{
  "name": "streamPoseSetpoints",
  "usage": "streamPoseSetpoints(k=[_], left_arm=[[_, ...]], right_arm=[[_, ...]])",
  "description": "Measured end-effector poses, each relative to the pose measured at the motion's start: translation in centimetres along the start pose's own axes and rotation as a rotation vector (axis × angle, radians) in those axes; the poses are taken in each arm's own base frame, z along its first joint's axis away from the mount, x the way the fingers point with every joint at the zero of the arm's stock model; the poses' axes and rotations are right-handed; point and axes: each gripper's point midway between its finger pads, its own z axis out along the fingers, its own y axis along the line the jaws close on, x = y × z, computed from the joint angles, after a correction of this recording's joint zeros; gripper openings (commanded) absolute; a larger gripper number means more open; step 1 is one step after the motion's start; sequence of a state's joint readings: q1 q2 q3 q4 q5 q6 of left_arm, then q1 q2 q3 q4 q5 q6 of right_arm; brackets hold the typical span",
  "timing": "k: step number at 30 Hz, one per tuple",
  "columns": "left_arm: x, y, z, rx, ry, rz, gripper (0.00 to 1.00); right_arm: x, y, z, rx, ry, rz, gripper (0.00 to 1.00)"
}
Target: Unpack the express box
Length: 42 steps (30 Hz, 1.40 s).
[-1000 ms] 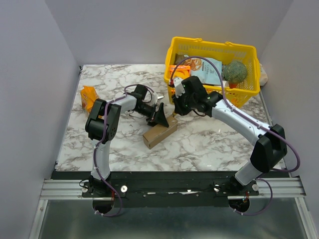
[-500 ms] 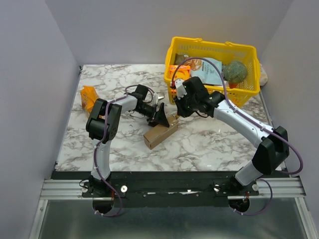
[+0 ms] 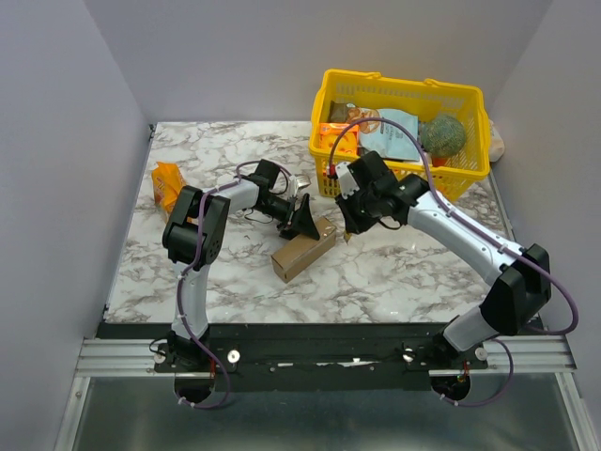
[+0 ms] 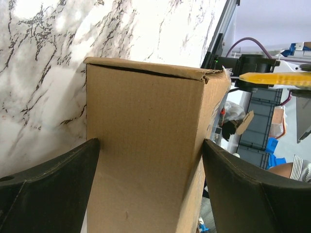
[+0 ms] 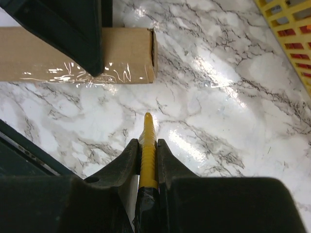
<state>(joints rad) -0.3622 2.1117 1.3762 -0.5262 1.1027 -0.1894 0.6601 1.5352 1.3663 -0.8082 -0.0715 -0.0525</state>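
The express box (image 3: 302, 249) is a small brown carton lying on the marble table. My left gripper (image 3: 302, 222) is shut on its far end; in the left wrist view the box (image 4: 146, 145) fills the space between both fingers. My right gripper (image 3: 349, 225) is shut on a thin yellow tool (image 5: 148, 145), a cutter-like stick pointing down at the table just right of the box. In the right wrist view the box (image 5: 73, 53) with clear tape lies above the tool tip, with a left finger (image 5: 77, 34) over it.
A yellow mesh basket (image 3: 470, 169) stands at the back right, holding snack bags and a green plant. An orange snack packet (image 3: 167, 183) lies at the left. The table's near edge runs along a black rail (image 3: 319, 331).
My right gripper has moved toward the near edge and slightly right with the yellow tool, above the table beside the box end. The left gripper and the box have stayed in place.
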Motion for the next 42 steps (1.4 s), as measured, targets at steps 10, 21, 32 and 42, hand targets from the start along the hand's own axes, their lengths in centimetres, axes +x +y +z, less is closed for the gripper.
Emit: streamPoseSetpoints(k=[10,21,32,42], left_arm=[[0.0,-0.2,0.1,0.002,0.004,0.012,0.98],[-1.1,-2.8,-2.5,-0.109,-0.096,0.414,0.99],[-3.8,-15.6,-8.6,-0.044,-0.270,1.128,0.88],[-4.9,-17.4,-7.3,0.018,-0.213,1.242,0.78]], right_arm=[[0.6,-0.9,-2.2,0.052,-0.008,-0.046,0.01],[0.2,-1.4,-4.2,0.036,-0.227,-0.300,0.00],[-7.6,0.5,-7.1,-0.132,-0.518,-0.537,0.01],[-10.9,2.7,-6.8,-0.282,-0.610,-0.638,0.01]])
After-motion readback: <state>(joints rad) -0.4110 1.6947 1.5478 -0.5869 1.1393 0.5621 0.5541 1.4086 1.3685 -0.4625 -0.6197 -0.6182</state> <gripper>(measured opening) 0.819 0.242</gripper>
